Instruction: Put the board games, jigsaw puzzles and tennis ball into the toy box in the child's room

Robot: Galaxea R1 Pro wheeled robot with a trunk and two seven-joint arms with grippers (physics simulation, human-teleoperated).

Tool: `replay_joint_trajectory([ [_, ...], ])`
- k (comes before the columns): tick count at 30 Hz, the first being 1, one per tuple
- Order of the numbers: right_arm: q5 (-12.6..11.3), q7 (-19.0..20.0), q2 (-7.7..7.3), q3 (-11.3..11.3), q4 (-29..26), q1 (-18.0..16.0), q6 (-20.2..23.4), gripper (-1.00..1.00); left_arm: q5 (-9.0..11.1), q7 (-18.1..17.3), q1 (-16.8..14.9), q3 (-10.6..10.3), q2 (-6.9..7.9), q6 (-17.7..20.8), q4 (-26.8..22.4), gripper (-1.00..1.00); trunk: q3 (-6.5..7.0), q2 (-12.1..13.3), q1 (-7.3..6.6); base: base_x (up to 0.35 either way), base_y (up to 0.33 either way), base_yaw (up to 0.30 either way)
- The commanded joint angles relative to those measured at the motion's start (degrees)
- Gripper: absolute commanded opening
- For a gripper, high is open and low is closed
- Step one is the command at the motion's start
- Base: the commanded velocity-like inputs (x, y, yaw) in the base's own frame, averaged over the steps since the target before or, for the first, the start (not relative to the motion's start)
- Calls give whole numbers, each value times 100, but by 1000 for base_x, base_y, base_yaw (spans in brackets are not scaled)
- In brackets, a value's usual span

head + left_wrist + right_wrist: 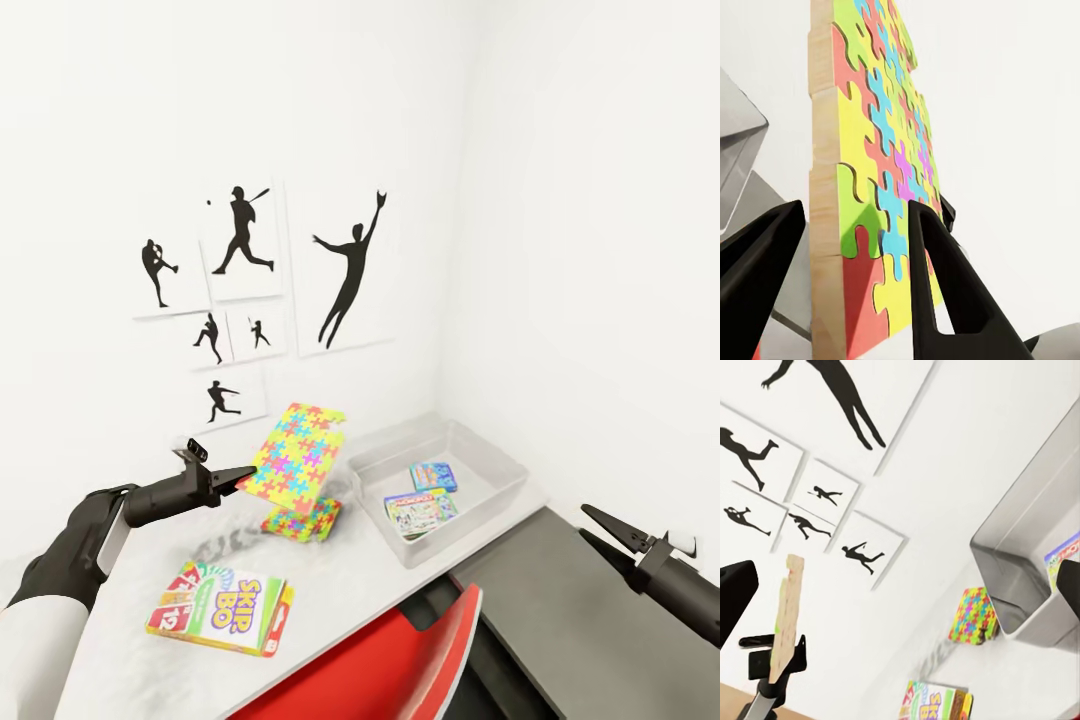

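One jigsaw puzzle (296, 452) tilted upward, edge held.

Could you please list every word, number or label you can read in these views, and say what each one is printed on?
"SKIP BO": on the white board game box lying on the table.
"12": on a red card pictured on that same box.
"MONOPOLY": on the green-edged game box in the toy box.
Lettering on the blue game box in the toy box: too small to read.

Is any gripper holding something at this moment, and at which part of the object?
Yes. The left gripper holds one jigsaw puzzle by its lower edge, lifted above the table. The right gripper is open and holds nothing.
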Motion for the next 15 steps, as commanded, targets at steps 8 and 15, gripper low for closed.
replay_joint_trajectory([
  [8,31,55,3,-8,2,-5,26,100,-2,-23,-3,-1,-2,64,0,-100,-6,-7,4,112,-52,0],
  [15,26,55,3,-8,2,-5,26,100,4,-23,-3,-1,-4,61,0,-100,-6,-7,4,138,-99,0],
])
